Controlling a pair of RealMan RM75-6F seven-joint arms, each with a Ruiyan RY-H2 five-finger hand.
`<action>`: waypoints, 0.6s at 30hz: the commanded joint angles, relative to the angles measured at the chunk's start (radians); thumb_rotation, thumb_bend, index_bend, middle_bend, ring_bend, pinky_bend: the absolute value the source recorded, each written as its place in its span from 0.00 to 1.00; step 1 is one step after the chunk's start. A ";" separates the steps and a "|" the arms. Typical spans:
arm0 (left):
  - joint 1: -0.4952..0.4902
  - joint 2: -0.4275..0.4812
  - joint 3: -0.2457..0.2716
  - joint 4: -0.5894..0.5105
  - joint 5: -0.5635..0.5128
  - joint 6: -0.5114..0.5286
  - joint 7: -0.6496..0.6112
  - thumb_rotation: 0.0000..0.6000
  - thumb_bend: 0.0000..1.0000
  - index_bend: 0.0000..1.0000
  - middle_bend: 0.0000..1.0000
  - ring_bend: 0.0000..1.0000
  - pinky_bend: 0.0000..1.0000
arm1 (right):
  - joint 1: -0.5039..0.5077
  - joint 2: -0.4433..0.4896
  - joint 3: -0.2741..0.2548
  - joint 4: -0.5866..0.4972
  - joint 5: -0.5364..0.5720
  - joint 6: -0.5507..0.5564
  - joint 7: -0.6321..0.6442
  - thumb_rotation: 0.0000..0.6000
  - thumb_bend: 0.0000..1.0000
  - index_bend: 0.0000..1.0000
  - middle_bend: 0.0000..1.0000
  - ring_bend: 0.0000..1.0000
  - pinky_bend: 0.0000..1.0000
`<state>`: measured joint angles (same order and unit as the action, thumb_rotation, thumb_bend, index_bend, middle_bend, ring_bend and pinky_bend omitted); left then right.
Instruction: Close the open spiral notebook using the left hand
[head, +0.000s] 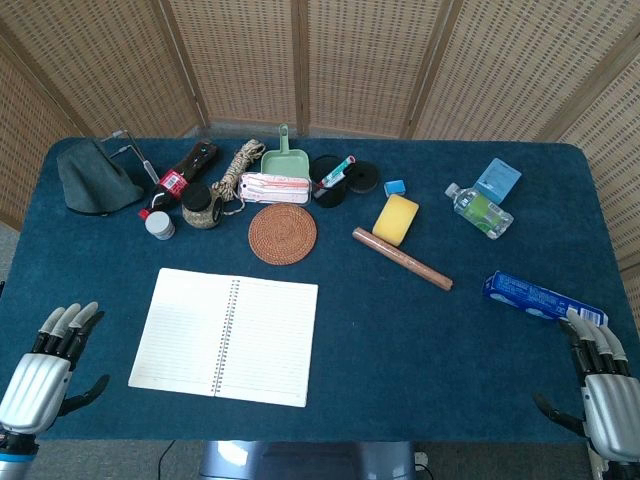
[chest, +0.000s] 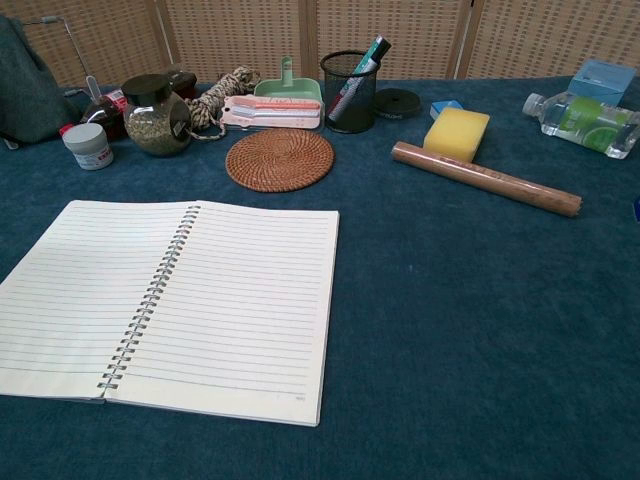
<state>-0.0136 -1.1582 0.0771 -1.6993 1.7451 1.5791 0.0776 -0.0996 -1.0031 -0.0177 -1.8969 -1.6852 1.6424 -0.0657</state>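
Head view is showing both my hands held in the air, clear of the notebook (head: 224, 337): left hand (head: 45, 375) at the table's (head: 420, 330) near left corner, right hand (head: 600, 385) at the near right, fingers spread, holding nothing. Chest view is missing both hands; the notebook is lying open and flat before the woven mat (chest: 279, 159).

Frame edges crop the left robot hand (head: 40, 375) and the right robot hand (head: 600, 385).
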 joint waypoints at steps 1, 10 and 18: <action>0.000 -0.002 0.002 0.001 0.003 0.000 0.004 1.00 0.23 0.03 0.00 0.00 0.02 | 0.000 -0.001 0.000 0.001 0.001 0.001 0.001 1.00 0.20 0.00 0.00 0.00 0.00; -0.011 -0.003 0.021 0.011 0.024 -0.028 0.009 1.00 0.23 0.04 0.00 0.00 0.02 | 0.000 0.003 0.000 -0.006 0.000 0.001 0.008 1.00 0.20 0.00 0.00 0.00 0.00; -0.073 0.000 0.052 0.021 0.044 -0.156 0.004 1.00 0.23 0.05 0.00 0.00 0.01 | 0.000 0.017 0.003 -0.008 0.010 0.005 0.032 1.00 0.20 0.00 0.00 0.00 0.00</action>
<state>-0.0665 -1.1555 0.1230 -1.6797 1.7844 1.4513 0.0794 -0.0990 -0.9880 -0.0154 -1.9065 -1.6775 1.6467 -0.0357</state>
